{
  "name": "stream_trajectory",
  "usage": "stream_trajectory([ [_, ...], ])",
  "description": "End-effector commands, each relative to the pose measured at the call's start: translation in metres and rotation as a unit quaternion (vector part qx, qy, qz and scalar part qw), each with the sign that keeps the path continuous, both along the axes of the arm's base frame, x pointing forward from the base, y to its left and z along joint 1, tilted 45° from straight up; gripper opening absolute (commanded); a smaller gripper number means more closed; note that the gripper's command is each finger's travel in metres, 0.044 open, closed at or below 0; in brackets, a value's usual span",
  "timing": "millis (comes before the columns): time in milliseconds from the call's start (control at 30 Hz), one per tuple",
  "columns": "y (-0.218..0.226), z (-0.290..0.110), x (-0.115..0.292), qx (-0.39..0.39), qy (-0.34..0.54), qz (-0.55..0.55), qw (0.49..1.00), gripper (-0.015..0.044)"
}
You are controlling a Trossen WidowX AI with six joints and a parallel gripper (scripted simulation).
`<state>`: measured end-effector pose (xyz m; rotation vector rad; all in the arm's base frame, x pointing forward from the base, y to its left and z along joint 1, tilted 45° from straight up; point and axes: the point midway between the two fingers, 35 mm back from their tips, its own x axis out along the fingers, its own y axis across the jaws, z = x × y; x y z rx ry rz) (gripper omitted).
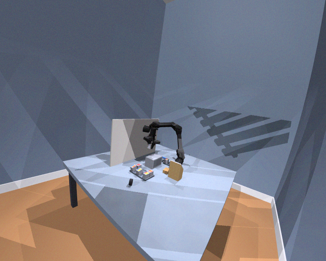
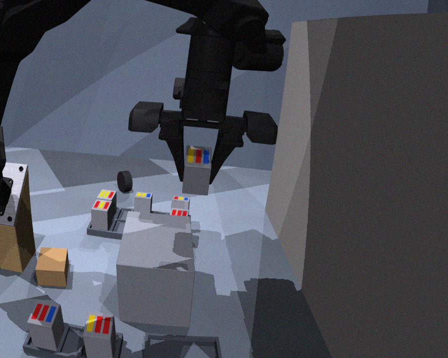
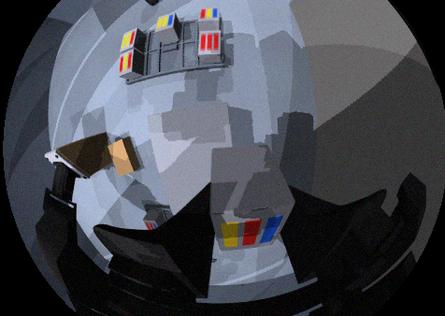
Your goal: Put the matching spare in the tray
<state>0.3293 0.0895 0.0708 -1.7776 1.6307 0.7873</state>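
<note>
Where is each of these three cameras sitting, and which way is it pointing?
Top: high and far off, looking down across the table; the whole arm shows.
Exterior: raised above the table, facing the gripper shut on a grey spare; arm and gripper show.
Wrist: on the arm, looking down past its dark fingers at the held spare and the rack.
Shared: exterior and wrist both show the spare's yellow, red and blue stripes.

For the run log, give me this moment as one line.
phase: carry | gripper: shut on block striped yellow, red, blue | height: clear above rack of spares | tray: nothing placed yet
</note>
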Motion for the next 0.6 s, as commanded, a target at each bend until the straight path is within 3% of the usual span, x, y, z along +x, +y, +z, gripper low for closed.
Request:
stream_trajectory([
  [0,-0.019,0.021,0.009,-0.001,-0.004,0.002,1.000,0.0000],
  [567,-0.135,0.120,0.009,-0.032,-0.008,-0.007,0.999,0.0000],
])
